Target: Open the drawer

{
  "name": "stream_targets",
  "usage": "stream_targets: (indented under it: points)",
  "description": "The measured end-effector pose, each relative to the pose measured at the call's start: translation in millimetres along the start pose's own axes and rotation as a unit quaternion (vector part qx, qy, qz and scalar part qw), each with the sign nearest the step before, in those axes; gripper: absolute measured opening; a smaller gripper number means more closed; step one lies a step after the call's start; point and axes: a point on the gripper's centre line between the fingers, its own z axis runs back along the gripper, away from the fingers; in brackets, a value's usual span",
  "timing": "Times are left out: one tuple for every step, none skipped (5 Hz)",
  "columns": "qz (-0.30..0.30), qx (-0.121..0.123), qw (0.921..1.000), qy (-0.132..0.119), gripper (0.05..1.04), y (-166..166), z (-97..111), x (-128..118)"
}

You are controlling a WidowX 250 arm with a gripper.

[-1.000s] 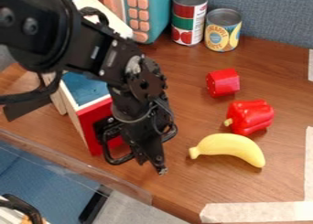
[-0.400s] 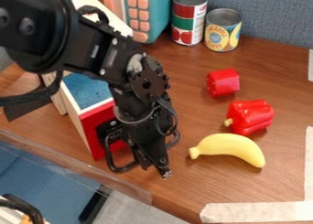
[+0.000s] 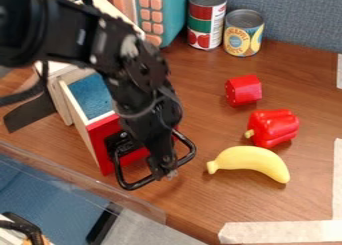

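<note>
Drawer: one, its red front [image 3: 100, 143] at the left of the table [image 3: 207, 204], pulled partway out of its box, blue inside
Handle: one, a black loop [image 3: 137, 184] jutting from that front
Gripper: one, black [image 3: 164, 175], hanging down at the loop; open or closed, I cannot tell
In the way: robot arm [image 3: 137, 64] across part of the drawer
Cans: two, red-and-green [image 3: 207, 21] and yellow-and-blue [image 3: 244, 34], side by side at the back
Teal toy: one [image 3: 172, 11], left of the cans
Red block: one [image 3: 244, 90]
Red pepper: one [image 3: 274, 127], between block and banana
Banana: one, yellow [image 3: 252, 160], right of the loop
Tape: three pale strips [image 3: 280, 232] along the right and front
</note>
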Motion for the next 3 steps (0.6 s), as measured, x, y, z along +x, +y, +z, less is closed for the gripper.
stream_targets:
  points:
    - [-0.017,-0.013,0.9998,-0.006,1.004,6,17,-6]
    - [-0.041,-0.035,0.9985,-0.009,1.0,7,29,-10]
    - [-0.064,-0.069,0.9955,-0.012,1.0,1,41,-11]
